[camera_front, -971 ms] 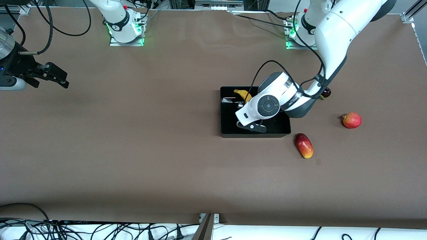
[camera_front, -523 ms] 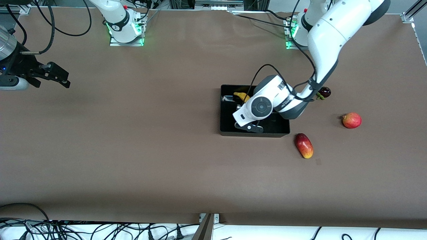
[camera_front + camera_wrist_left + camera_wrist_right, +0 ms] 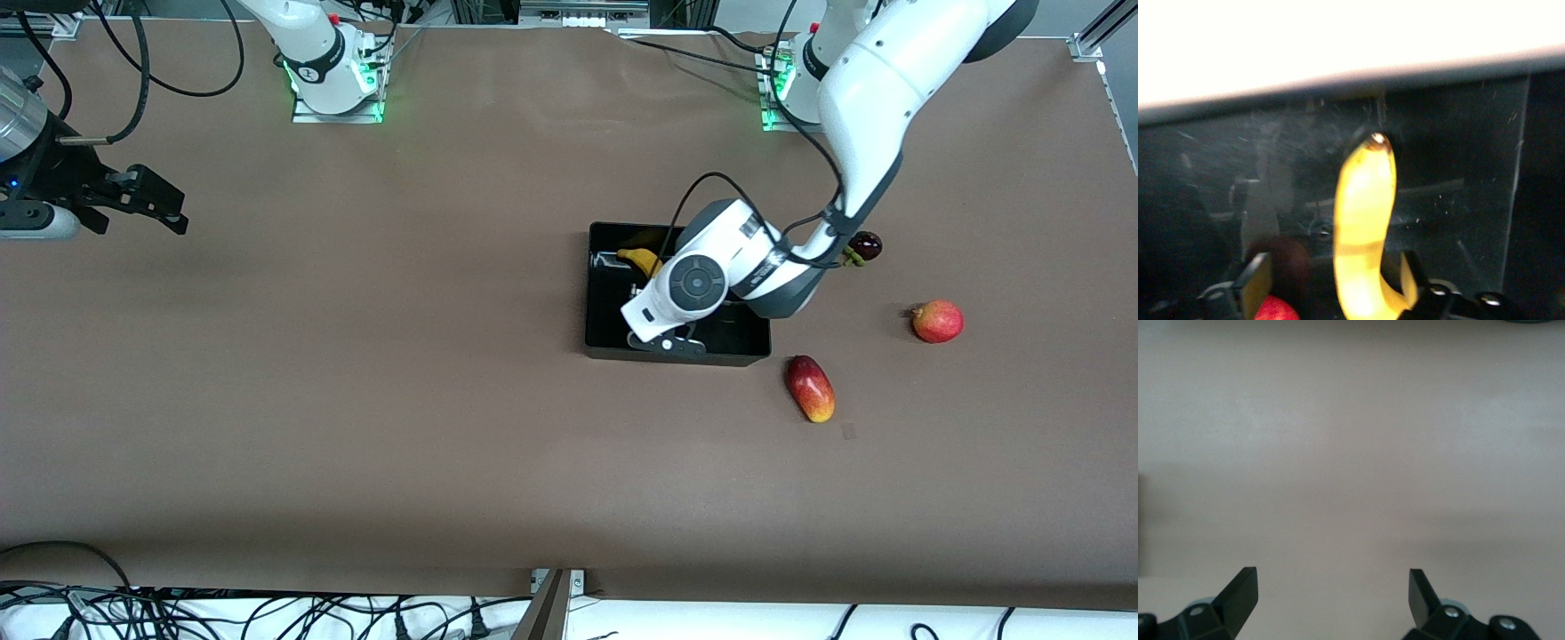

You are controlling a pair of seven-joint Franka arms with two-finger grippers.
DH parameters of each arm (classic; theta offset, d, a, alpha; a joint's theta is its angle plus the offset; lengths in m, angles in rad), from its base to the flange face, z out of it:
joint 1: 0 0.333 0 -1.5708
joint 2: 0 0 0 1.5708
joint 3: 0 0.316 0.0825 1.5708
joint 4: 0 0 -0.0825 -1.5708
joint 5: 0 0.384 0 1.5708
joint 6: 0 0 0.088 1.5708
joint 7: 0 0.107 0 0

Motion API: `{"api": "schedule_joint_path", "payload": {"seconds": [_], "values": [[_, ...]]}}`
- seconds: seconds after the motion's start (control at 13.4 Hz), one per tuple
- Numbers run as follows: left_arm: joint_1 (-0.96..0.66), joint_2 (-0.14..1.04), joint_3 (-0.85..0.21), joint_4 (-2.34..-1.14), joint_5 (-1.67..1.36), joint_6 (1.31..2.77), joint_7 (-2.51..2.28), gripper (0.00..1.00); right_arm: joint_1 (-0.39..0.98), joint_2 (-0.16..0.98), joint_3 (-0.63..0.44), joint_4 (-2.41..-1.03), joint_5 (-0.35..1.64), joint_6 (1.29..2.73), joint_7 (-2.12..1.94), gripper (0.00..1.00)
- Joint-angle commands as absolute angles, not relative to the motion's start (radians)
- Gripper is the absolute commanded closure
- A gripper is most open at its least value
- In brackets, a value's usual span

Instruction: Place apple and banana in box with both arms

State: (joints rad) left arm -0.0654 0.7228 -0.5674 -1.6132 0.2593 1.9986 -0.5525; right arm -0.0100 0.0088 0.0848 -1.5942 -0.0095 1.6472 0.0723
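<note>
1. Left arm [image 3: 876, 84]: glossy white shell, grey-black joint bands, and a round grey cap with a dark centre on its wrist.
2. Black cables loop along its forearm.
3. Left gripper [image 3: 1335, 283]: black, with flat angular fingers [image 3: 1255, 285] and small silver screws.
4. Right arm [image 3: 307, 40]: white, on a base lit green.
5. Right gripper [image 3: 1331, 597]: black wedge-shaped fingertips [image 3: 1241, 590], with silver screws at their base.

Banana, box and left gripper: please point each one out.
banana [image 3: 1363, 220]: left wrist view, middle of its yellow body.
box [image 3: 594, 302]: front view, its wall toward the right arm's end.
left gripper [image 3: 1335, 283]: left wrist view, midway between its fingertips.
</note>
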Motion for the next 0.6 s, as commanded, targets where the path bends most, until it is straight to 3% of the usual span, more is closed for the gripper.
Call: {"api": "schedule_joint_path", "payload": {"seconds": [0.0, 0.3, 0.52], "values": [[-0.048, 0.623, -0.571, -1.525, 0.259, 1.822, -0.533, 0.00, -0.018, 0.012, 0.095, -1.578, -0.026, 1.635, 0.061, 0.00], [0.026, 0.605, -0.572, -1.275, 0.259, 1.452, -0.289, 0.00, -0.018, 0.012, 0.095, -1.578, -0.025, 1.635, 0.061, 0.00], [0.127, 0.497, -0.574, -1.253, 0.259, 1.396, -0.125, 0.00, -0.018, 0.012, 0.095, -1.578, -0.020, 1.635, 0.061, 0.00]]}}
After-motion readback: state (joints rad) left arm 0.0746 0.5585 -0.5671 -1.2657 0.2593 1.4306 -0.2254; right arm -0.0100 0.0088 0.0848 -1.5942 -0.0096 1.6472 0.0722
